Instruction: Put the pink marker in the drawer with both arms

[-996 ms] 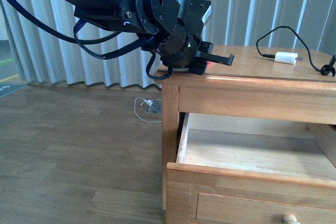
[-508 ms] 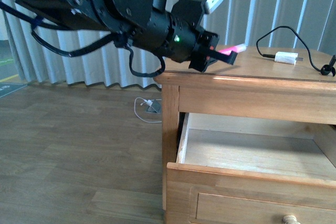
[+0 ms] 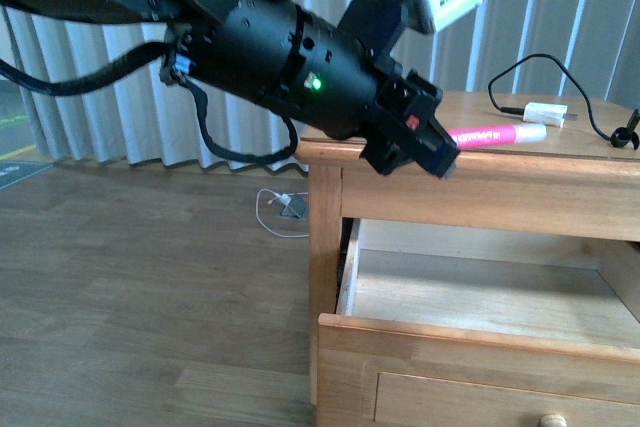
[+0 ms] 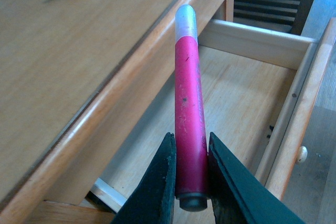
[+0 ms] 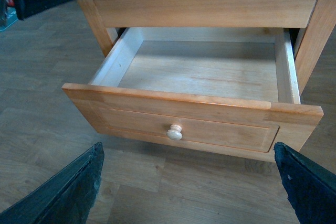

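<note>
Floor (image 3: 130,297): grey-brown wood-effect planks, matt finish.
Curtains (image 3: 60,107): pale, vertically pleated, floor-length, covering the far wall, with daylight glowing through.
Bedside cabinet (image 3: 325,227): light wood, squared corner post, rounded top edge, standing on the floor near the curtains.
White cable (image 3: 290,206): on the floor at the curtain foot, near the cabinet.

There's the light-wood table (image 3: 500,187), standing on the plank floor (image 3: 130,297), its upper drawer (image 3: 450,335) pulled well out. On the tabletop, far right, lies a white charger block (image 3: 545,113), its black cable looping up behind it. On the floor beyond the table's left leg, a white cord (image 3: 285,209) lies coiled.
</note>
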Robot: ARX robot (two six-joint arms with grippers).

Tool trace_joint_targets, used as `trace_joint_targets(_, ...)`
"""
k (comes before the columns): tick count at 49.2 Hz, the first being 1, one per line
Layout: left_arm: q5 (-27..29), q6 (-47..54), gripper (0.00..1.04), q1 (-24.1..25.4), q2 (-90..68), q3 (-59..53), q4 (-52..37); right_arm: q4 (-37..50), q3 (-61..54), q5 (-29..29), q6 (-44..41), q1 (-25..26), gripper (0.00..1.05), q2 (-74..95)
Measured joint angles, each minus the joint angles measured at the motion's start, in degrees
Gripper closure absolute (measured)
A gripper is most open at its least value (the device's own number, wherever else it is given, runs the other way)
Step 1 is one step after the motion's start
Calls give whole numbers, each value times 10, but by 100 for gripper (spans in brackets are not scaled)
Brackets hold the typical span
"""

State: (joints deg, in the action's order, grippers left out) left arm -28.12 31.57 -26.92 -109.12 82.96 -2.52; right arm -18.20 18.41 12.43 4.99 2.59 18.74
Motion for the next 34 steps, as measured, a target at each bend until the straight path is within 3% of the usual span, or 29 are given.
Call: trace_joint_targets(34, 66, -47, 88, -25, -156, 16, -88, 0, 0, 0, 0, 0, 8, 0)
